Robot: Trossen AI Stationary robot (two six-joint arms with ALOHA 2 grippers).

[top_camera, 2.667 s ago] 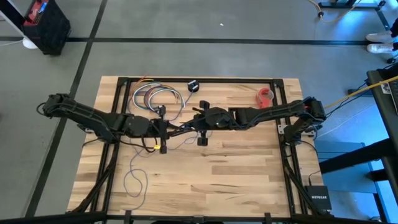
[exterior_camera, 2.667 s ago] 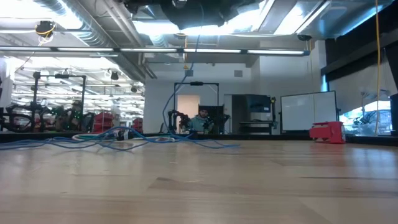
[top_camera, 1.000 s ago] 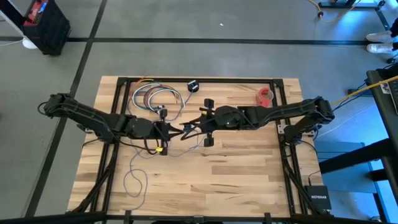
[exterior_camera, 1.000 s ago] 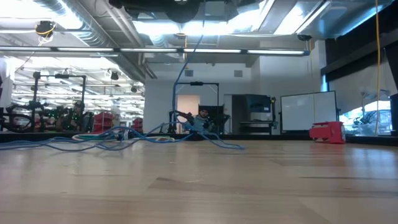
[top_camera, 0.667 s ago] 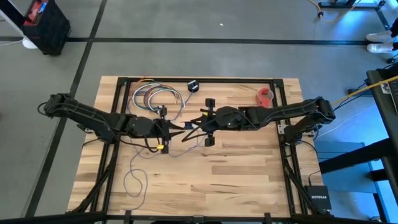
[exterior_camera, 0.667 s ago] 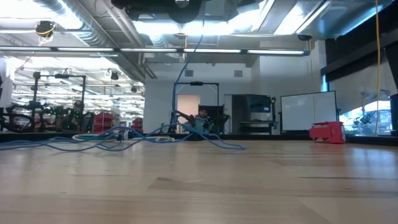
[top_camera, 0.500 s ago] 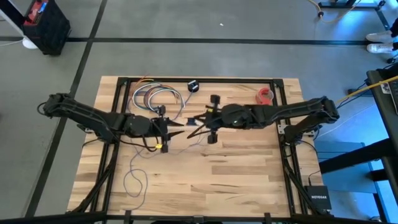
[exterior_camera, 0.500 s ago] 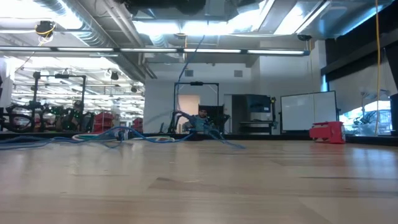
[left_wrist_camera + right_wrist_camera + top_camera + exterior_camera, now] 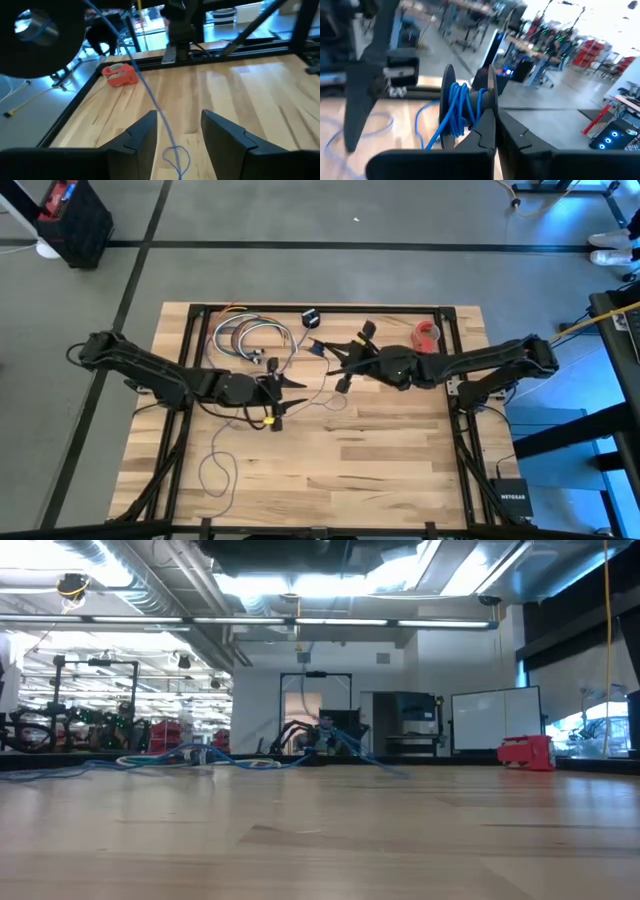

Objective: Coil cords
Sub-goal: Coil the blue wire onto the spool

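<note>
High view: the cord (image 9: 300, 395) was a very thin bluish-lavender line. It ran from loose loops near the left front of the tabletop (image 9: 400, 460), past the left claw (image 9: 284, 394) at centre-left, and up toward the right claw (image 9: 322, 350) at the far centre. A bundle of multicoloured wires (image 9: 250, 338) lay at the far left, a separate black disc (image 9: 311, 318) at the far edge and a red object (image 9: 427, 334) at the far right.

Low view: the cord (image 9: 240, 761) showed as thin blue strands lying low along the far part of the tabletop (image 9: 320, 840), one strand rising off the surface near the centre. The red object (image 9: 527, 753) stood at the far right.

Left wrist view: the left claw (image 9: 179, 131) had its fingers (image 9: 142, 135) spread, and the cord (image 9: 150, 97) passed freely between them, ending in a small loop on the wood.

Right wrist view: the right claw (image 9: 492, 117) was pressed together on a small black spool-like disc (image 9: 470, 107). Several turns of cord (image 9: 460, 107), bright blue in this view, were wound between its two flanges, and a strand fell away to the tabletop.
</note>
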